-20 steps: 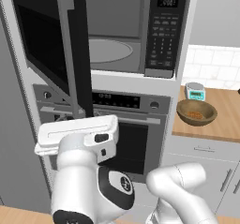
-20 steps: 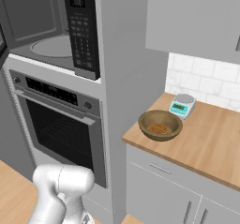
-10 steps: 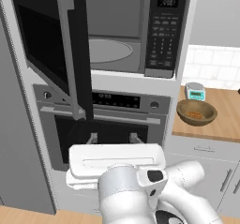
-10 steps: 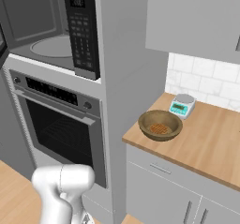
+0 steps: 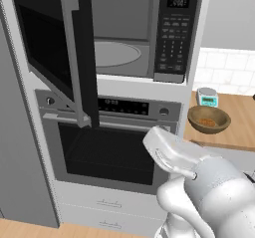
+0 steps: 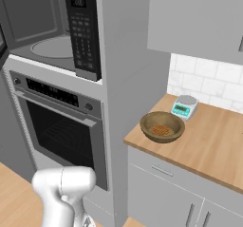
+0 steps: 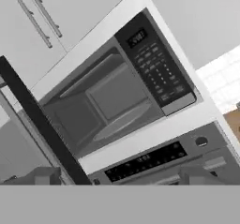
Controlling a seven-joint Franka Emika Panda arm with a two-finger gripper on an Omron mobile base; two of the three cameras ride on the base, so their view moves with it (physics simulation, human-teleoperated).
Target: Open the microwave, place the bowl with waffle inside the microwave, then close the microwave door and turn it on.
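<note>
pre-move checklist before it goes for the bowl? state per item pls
1. microwave door swung open: ok.
2. Turntable in the microwave bare, room for the bowl: ok.
3. Bowl with waffle upright on the counter: ok.
4. Kitchen scale apart from the bowl, behind it: ok.
5. Tool open, nothing held: ok.
6. Tool near the bowl: not ok, it faces the microwave.

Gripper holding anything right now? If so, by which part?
Nothing is held. In the hand view the gripper stands open and empty, facing the open black-fronted microwave. The small brown wooden bowl with waffle sits on the counter.
</note>
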